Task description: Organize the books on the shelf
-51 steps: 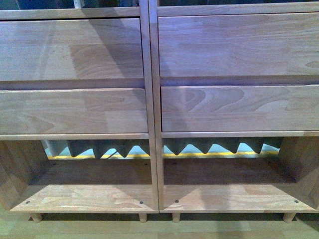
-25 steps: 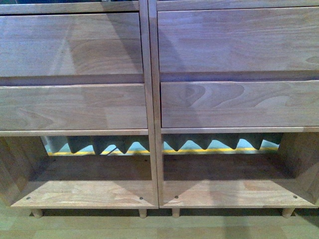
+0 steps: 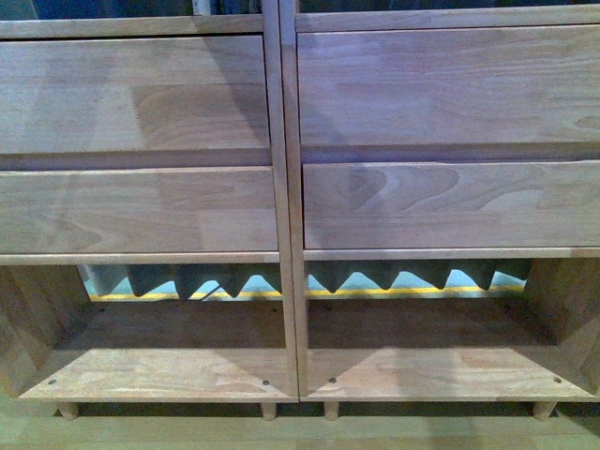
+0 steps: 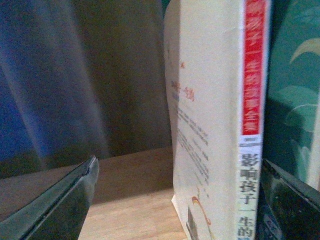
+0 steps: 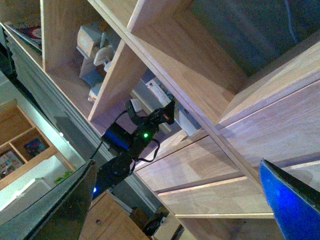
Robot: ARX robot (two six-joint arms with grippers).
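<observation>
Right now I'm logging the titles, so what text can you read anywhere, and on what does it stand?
"影响孩子一生的": dark print on the spine of the white book, left wrist view, cut off at the frame edge.
Red band above it on the spine: pale characters, too blurred to read.
Front cover: small reddish and grey print, too blurred to read.
The shelf, front view: no text.
Right wrist view: nothing legible.

In the front view the shelf [image 3: 289,225] fills the frame as two columns side by side. Each column has two drawer fronts [image 3: 136,94] stacked in the upper and middle frame, and an open cubby [image 3: 169,328] below them in the lower frame. Peg legs [image 3: 67,410] line the bottom edge. In the left wrist view a book [image 4: 215,130] stands upright at centre-right on a wooden surface [image 4: 135,220], with another book [image 4: 292,95] beside it at the right edge.
</observation>
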